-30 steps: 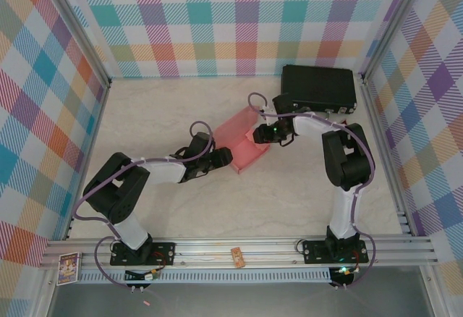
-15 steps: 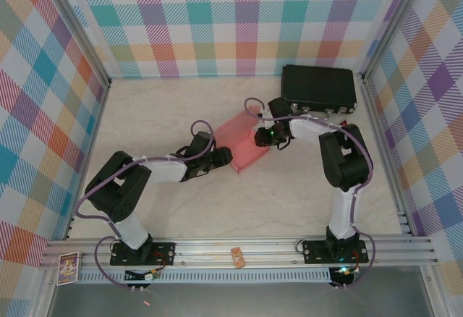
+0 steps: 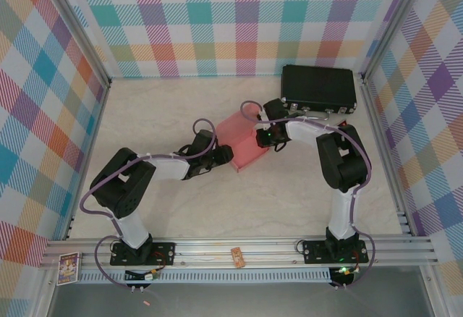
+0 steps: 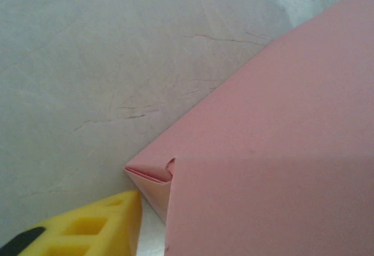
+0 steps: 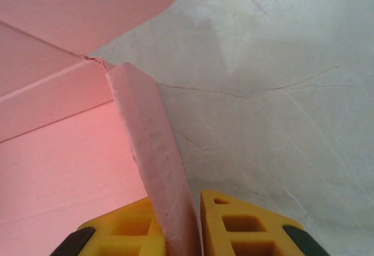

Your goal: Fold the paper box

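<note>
Table (image 3: 181, 107), one paper box (image 3: 242, 143) (right gripper (image 5: 187, 221) pinching it), one case (image 3: 318, 87)

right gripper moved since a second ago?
Yes. The right gripper, pinching the paper box flap, shifted left and slightly nearer, away from the black case.

A pink paper box (image 3: 242, 143) sat mid-table, hemmed in by the left arm (image 3: 170, 166) at its near-left end and the right arm (image 3: 311, 125) at its right. A black case (image 3: 319, 89) blocked the far right corner. Bare table (image 3: 159, 111) lay open at far left and between the arm bases. Checked walls (image 3: 217, 20) closed three sides.
</note>
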You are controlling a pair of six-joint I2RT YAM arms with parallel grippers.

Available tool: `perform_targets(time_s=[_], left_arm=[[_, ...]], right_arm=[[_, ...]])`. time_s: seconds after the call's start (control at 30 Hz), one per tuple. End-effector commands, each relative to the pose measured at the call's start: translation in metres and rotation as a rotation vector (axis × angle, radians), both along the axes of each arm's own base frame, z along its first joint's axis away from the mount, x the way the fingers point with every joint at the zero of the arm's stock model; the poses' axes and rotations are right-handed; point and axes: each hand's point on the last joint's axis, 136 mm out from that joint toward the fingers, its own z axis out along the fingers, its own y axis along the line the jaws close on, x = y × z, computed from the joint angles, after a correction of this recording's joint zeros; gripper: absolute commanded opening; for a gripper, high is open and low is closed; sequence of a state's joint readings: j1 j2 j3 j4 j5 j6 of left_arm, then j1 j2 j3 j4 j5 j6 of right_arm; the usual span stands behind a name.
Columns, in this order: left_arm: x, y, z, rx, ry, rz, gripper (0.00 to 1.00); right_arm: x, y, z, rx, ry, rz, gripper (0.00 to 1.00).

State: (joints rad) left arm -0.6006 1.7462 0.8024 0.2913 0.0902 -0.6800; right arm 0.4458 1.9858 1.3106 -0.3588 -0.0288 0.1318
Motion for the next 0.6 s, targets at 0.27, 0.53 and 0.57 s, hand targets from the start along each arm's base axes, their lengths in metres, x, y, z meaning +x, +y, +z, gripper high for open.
perform_targets(time_s=[0.27, 0.53, 0.57], left_arm=[[-0.006, -0.004, -0.018, 0.030, 0.039, -0.039, 0.37], [-0.006, -0.002, -0.023, 0.038, 0.049, -0.034, 0.35], [-0.006, -0.002, -0.023, 0.039, 0.049, -0.034, 0.34]], right_arm=[[-0.011, -0.002, -0.016, -0.144, -0.011, -0.010, 0.16], [-0.014, -0.010, -0.022, -0.316, -0.033, 0.010, 0.15], [-0.014, -0.011, -0.023, -0.336, -0.036, 0.011, 0.15]])
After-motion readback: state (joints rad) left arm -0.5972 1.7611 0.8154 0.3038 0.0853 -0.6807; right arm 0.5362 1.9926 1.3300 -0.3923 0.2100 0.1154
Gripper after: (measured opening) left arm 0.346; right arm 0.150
